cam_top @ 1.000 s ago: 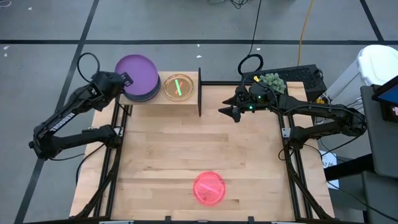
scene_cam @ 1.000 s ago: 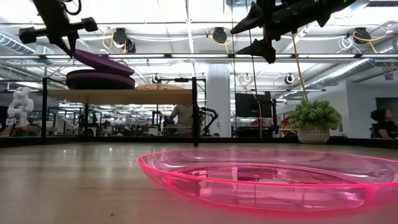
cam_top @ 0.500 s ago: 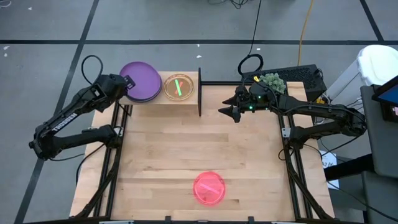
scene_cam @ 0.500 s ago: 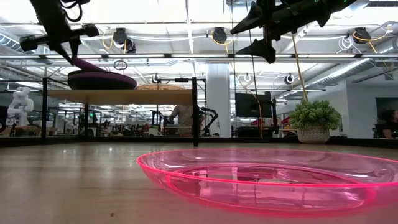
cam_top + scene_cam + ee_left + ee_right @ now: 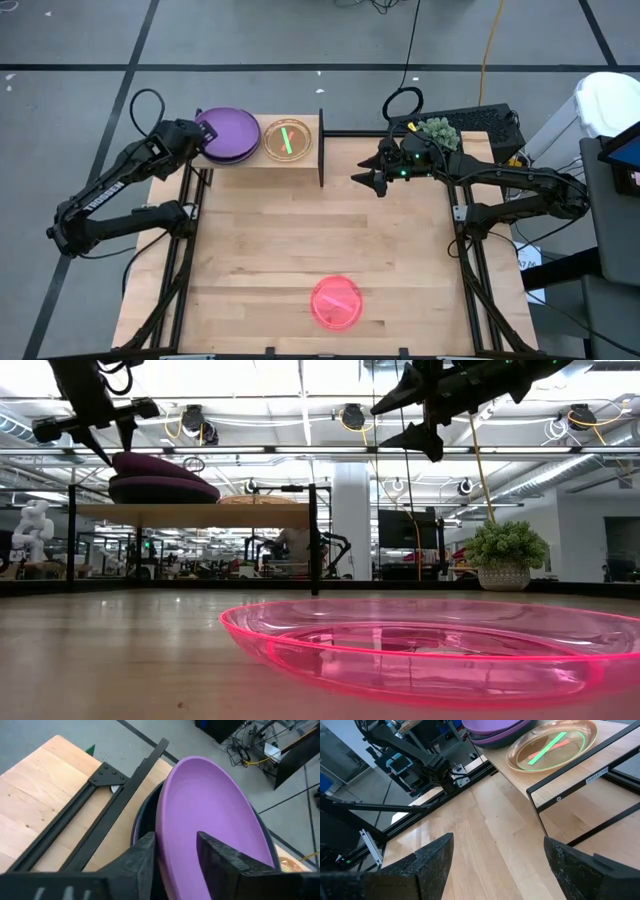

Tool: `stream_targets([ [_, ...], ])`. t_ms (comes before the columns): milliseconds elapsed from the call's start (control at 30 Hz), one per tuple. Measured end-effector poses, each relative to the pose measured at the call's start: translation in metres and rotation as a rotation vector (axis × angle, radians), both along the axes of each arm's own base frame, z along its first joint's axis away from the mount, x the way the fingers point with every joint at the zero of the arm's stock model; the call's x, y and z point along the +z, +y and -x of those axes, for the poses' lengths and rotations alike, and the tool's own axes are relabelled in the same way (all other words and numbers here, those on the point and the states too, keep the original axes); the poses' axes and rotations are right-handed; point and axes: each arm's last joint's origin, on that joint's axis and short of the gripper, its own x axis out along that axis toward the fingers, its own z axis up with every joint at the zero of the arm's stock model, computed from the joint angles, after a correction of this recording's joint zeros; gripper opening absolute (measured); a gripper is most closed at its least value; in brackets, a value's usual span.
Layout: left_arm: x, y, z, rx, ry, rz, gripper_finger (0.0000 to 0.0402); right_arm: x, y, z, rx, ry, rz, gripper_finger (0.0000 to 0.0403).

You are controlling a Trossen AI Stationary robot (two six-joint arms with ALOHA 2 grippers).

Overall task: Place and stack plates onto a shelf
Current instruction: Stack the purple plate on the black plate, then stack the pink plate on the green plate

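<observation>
A matte purple plate (image 5: 235,130) (image 5: 215,805) lies tilted on the dark stack (image 5: 165,490) at the left end of the shelf (image 5: 308,152). Its raised rim points at my left gripper (image 5: 207,133) (image 5: 113,445), which is open. The fingers stand above and below that rim. A translucent amber plate with a green and a pink strip in it sits at the shelf's right end. One pink plate (image 5: 336,303) (image 5: 430,645) lies flat near the table's near edge. My right gripper (image 5: 362,178) (image 5: 497,855) hovers open just right of the shelf. My left gripper has the purple plate's rim (image 5: 167,835) between its open fingers, which come slanting down from the table's left. The plate rests tilted on the stack below it. I cannot tell whether either finger touches the rim.
The shelf's black end panel (image 5: 321,148) stands between the amber plate and my right gripper. A potted plant (image 5: 436,130) and a dark box sit at the table's far right corner. Bare wood lies between the shelf and the pink plate.
My left gripper has carried the purple plate down and slightly toward the near edge, onto the stack on the shelf. Its fingers have then opened. The plate, held steeply tilted in the air before, now lies tilted on the stack.
</observation>
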Motion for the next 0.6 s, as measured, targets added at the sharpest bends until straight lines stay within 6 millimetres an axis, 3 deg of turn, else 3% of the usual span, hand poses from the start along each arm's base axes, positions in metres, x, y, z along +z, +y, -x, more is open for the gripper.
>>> stream_targets([
  [400,0.003,-0.010,0.007,-0.106,-0.027,0.027,0.0247,0.000,0.000,0.000,-0.001,-0.001,-0.012,0.0288],
  [600,0.009,-0.015,0.012,-0.175,-0.049,-0.022,0.0272,0.000,0.000,0.000,-0.013,-0.005,-0.044,0.0288],
])
